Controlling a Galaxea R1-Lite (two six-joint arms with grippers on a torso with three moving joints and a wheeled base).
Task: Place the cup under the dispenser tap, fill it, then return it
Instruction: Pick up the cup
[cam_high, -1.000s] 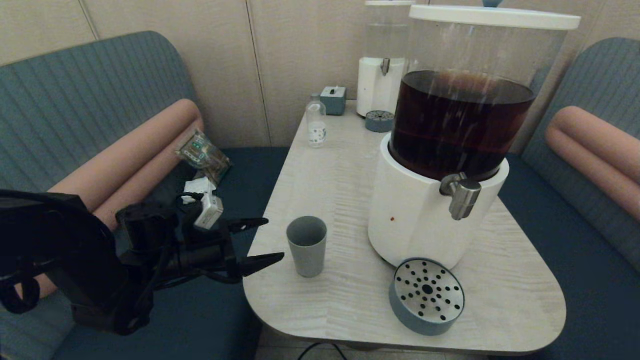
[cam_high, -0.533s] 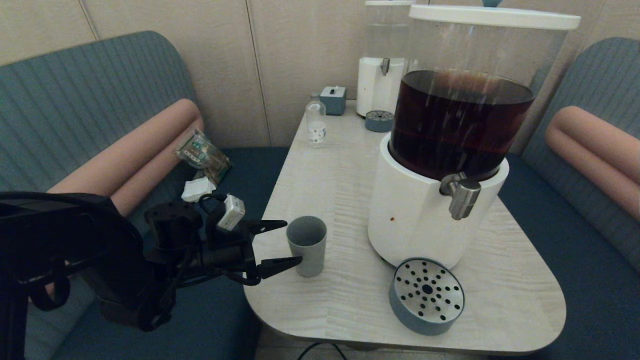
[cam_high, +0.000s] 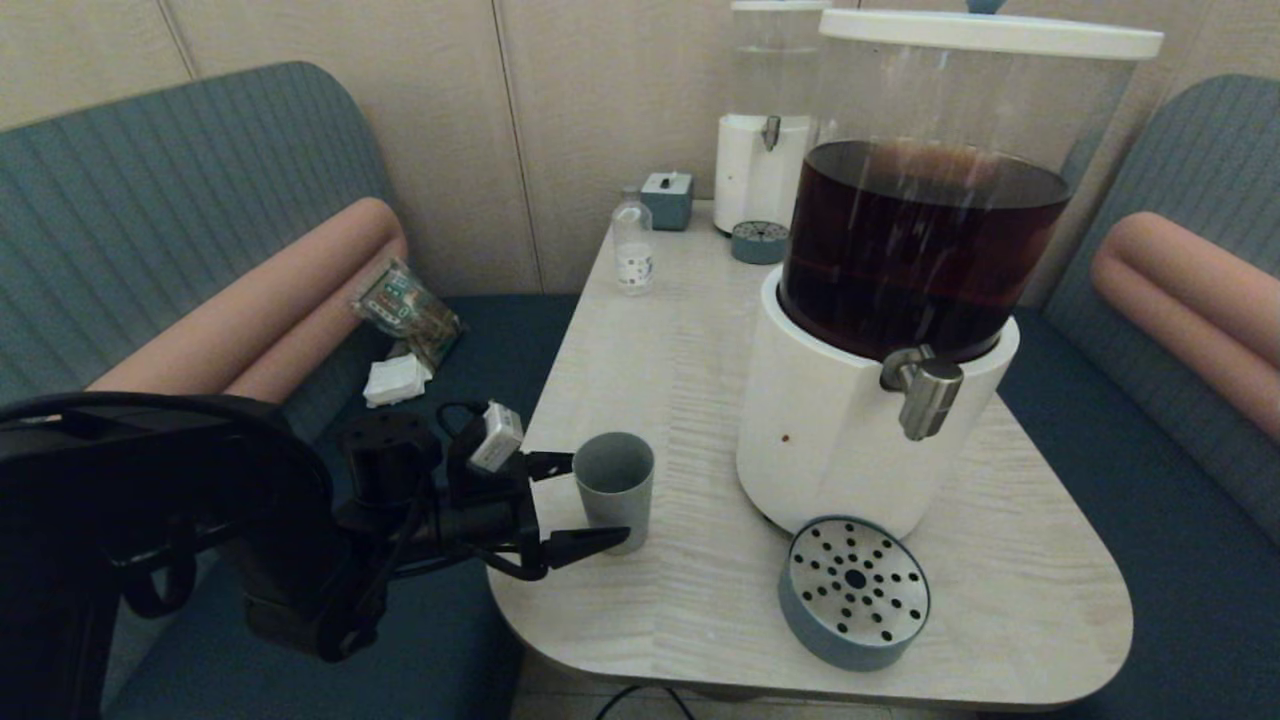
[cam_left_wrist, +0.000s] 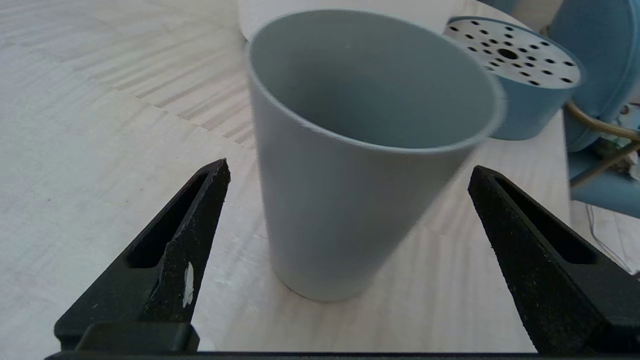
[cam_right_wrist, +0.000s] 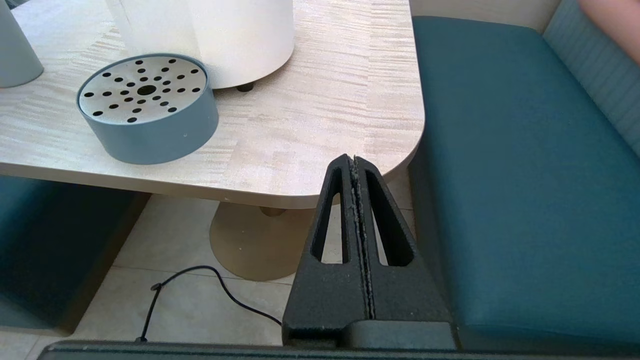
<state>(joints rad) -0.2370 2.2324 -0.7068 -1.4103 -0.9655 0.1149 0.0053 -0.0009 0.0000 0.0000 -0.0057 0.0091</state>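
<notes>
The grey-blue cup (cam_high: 614, 490) stands upright and empty on the table, left of the big dispenser (cam_high: 850, 440) of dark brown liquid. The steel dispenser tap (cam_high: 922, 392) juts from the white base, above and to the right of the cup. My left gripper (cam_high: 598, 500) reaches in from the table's left edge, open. In the left wrist view the cup (cam_left_wrist: 345, 200) sits between the spread fingers of that gripper (cam_left_wrist: 349, 167) with a gap on each side. My right gripper (cam_right_wrist: 354, 159) is shut on nothing, low beside the table's near right corner, out of the head view.
A round perforated drip tray (cam_high: 854, 592) lies in front of the dispenser, below the tap. At the back stand a clear labelled bottle (cam_high: 633, 250), a small box (cam_high: 667, 200), a clear-liquid dispenser (cam_high: 765, 130) and its small tray (cam_high: 759, 242). Benches flank the table (cam_high: 660, 330).
My left gripper has moved right from beside the table edge until its open fingers straddle the cup. The cup and the right arm have not moved.
</notes>
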